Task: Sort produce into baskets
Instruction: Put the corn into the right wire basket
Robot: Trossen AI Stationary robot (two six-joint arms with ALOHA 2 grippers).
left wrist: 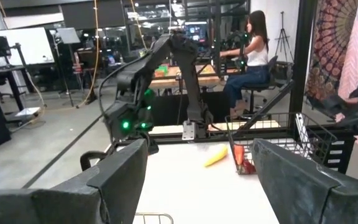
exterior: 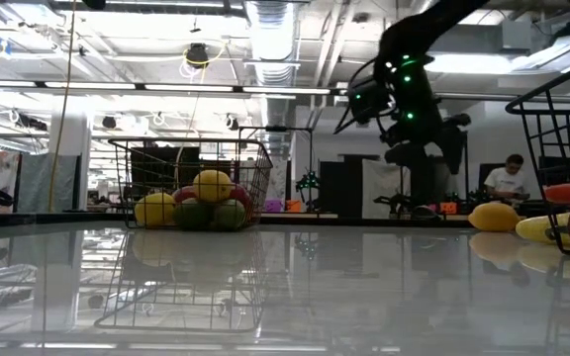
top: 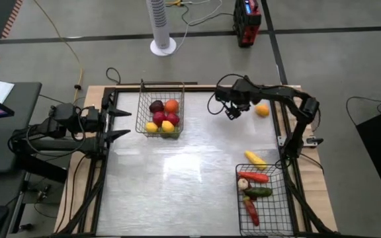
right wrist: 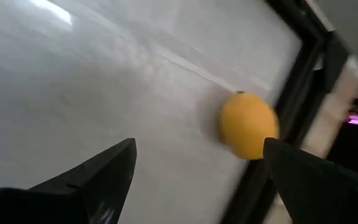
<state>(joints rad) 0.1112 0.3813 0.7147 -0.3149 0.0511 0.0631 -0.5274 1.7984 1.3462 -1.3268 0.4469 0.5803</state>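
A round orange-yellow fruit (top: 262,110) (right wrist: 248,124) lies on the table near its far right edge. My right gripper (top: 233,114) (right wrist: 197,162) hangs open above the table just left of it, slanting down and touching nothing. A silvery wire basket (top: 141,112) (exterior: 255,158) at the far middle holds several round fruits. A black wire basket (top: 280,211) at the near right holds long pieces. A long yellow piece (top: 255,158) (left wrist: 216,157) lies on the table beside its far rim. My left gripper (top: 126,123) (left wrist: 197,180) waits open at the left edge.
A black frame rail (right wrist: 303,56) runs along the table's right edge close behind the round fruit. The middle of the table (top: 190,172) lies between the two baskets. A person sits at a desk (left wrist: 253,56) in the room beyond the table.
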